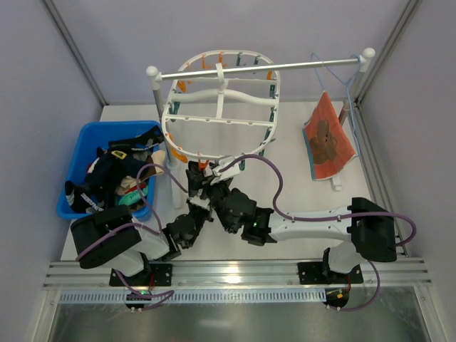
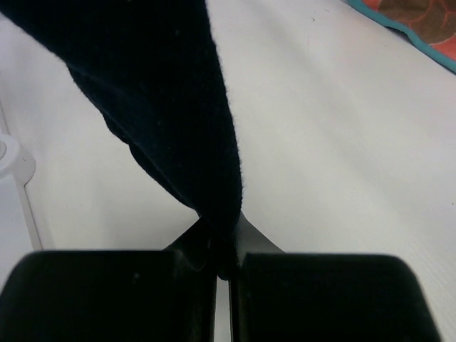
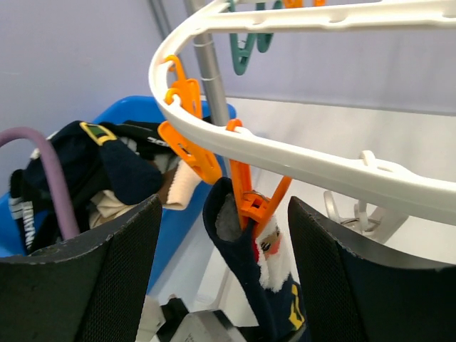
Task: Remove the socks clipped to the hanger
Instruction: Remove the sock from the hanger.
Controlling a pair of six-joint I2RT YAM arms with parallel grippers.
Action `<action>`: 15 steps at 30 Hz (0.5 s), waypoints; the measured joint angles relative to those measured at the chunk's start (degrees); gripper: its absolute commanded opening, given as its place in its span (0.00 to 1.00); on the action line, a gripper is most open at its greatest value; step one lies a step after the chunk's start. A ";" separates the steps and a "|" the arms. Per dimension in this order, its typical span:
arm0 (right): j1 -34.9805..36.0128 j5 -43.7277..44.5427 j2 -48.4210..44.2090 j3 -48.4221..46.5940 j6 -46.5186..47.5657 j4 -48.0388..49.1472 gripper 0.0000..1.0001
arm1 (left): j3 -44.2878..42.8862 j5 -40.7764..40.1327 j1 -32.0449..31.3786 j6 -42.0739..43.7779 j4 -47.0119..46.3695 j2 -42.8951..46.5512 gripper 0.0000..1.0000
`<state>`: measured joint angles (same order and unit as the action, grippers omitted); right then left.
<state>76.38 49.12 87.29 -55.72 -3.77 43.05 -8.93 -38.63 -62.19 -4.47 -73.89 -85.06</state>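
A white plastic hanger (image 3: 320, 171), a wide oval frame ringed with small clips, hangs from a rail above a pale desk (image 1: 299, 192). On its near left rim, one orange clip (image 3: 251, 201) pinches the cuff of a dark navy sock (image 3: 246, 285) with a white, red and yellow figure on it.

The sock's long axis runs straight down from the clip towards the desk. The two arms meet at this sock, one at each end.

**Left arm:** the left gripper (image 2: 228, 267) is clamped tight on the sock's lower end. In its wrist view the dark fabric rises up and away from the closed fingers.

**Right arm:** the right gripper (image 3: 224, 214) is higher, level with the clip. Its fingers are spread wide and hold nothing. The clip and the sock cuff sit in the gap between them, and it cannot be told whether either finger touches them.

The right gripper is therefore the nearer one to the clip, and the sock lies directly ahead of it. The likely next move is to squeeze the clip open while the left arm draws the sock downward.

To the left stands a blue bin (image 1: 78, 157) holding a heap of socks (image 1: 114, 174).
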 measured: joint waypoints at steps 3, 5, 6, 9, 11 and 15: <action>0.00 3.82 1.44 -1.38 1.27 -0.37 0.72 | 0.35 0.55 0.00 -0.02 -0.02 0.37 0.00; -0.02 5.62 2.14 -1.86 2.05 -0.35 0.73 | 0.46 0.81 0.00 -0.02 -0.02 0.48 0.00; -0.11 6.23 2.27 -1.88 2.25 -0.42 0.73 | 0.52 0.85 0.00 -0.02 0.00 0.50 0.00; -0.63 6.97 2.40 -2.05 2.62 -1.07 0.72 | 0.72 0.94 0.00 -0.02 -0.02 0.50 0.00; -1.05 7.02 2.40 -2.36 2.73 -1.38 0.72 | 0.87 0.94 0.00 -0.02 0.00 0.59 0.00; -1.97 6.75 2.40 -2.99 2.99 -1.55 0.70 | 1.20 0.85 0.00 0.00 0.00 1.09 0.00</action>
<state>74.41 55.88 89.69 -58.72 -0.78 41.50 -7.73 -37.78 -62.19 -4.47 -73.89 -83.96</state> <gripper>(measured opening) 0.721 0.005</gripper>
